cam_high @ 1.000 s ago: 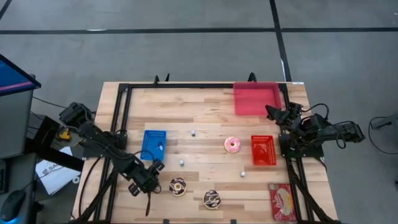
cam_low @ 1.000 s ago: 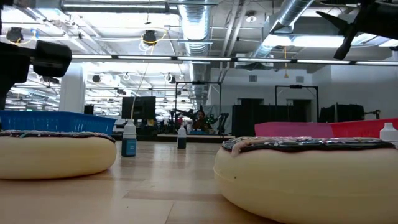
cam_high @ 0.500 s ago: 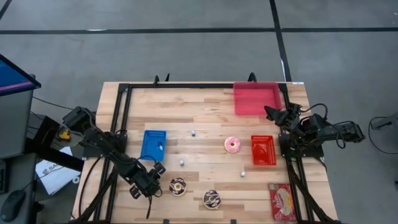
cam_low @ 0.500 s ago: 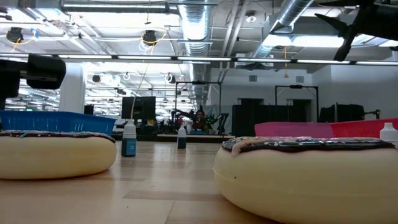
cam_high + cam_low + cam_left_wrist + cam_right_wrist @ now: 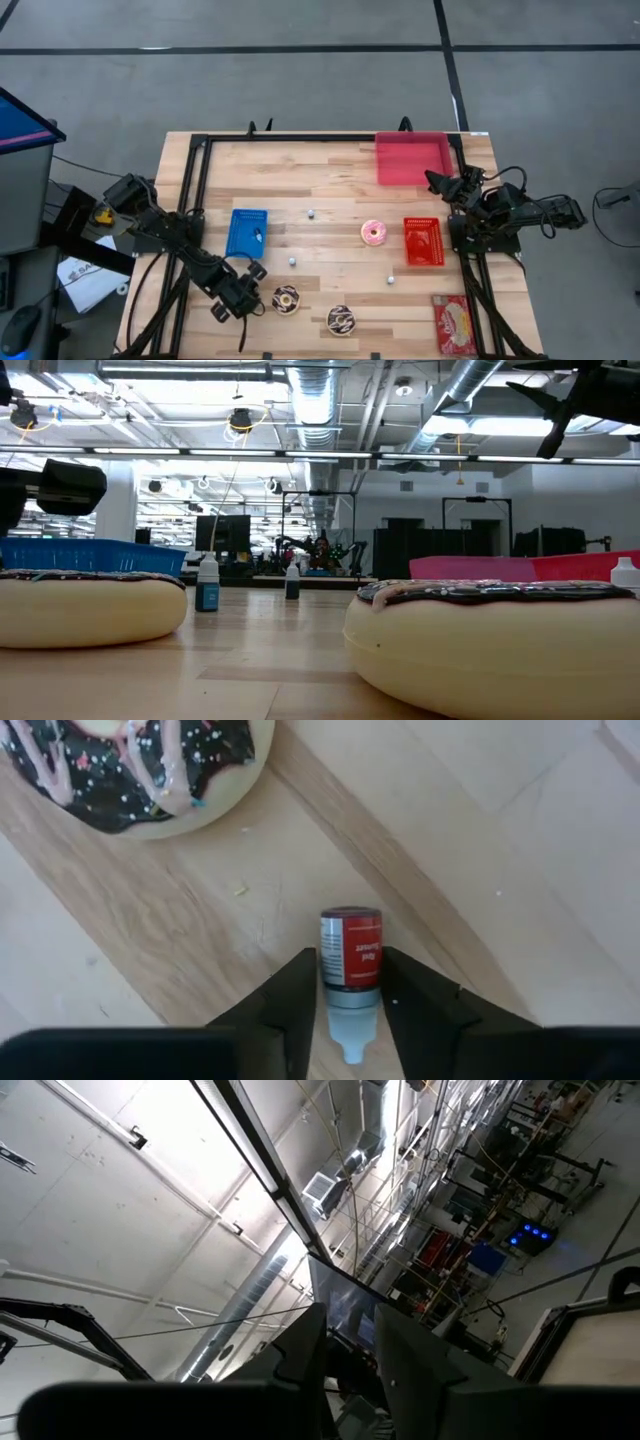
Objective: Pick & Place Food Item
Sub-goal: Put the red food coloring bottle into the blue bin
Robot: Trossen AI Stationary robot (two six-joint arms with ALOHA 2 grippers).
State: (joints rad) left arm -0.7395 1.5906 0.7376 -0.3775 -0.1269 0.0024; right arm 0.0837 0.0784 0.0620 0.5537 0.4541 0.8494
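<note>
A wooden table [image 5: 330, 215] seen from above, with a dark robot arm at each side. The left gripper [image 5: 348, 995] is low over the table's near-left part, just beside a chocolate-frosted donut [image 5: 287, 299] with pink drizzle. In the left wrist view its two dark fingers [image 5: 296, 990] stand on either side of a small bottle [image 5: 350, 970] with a red label, which lies on its side on the wood with its white nozzle toward the camera. The fingers sit right against the bottle's sides, clamped on it. The donut lies just beyond the bottle, not touching it.

A second chocolate donut [image 5: 341, 320] lies near the table's front edge, and a pink-frosted donut [image 5: 374, 233] lies near the middle. A blue basket [image 5: 247, 232] sits left of centre. A small red basket [image 5: 423, 241] sits right of the pink donut, and a larger pink bin [image 5: 412, 158] fills the far-right corner. A red snack packet [image 5: 455, 326] lies at the near-right corner.

The right gripper [image 5: 350, 1355] waits raised over the table's right edge, pointing up at the ceiling; its fingers are close together with a narrow gap and grasp nothing.
</note>
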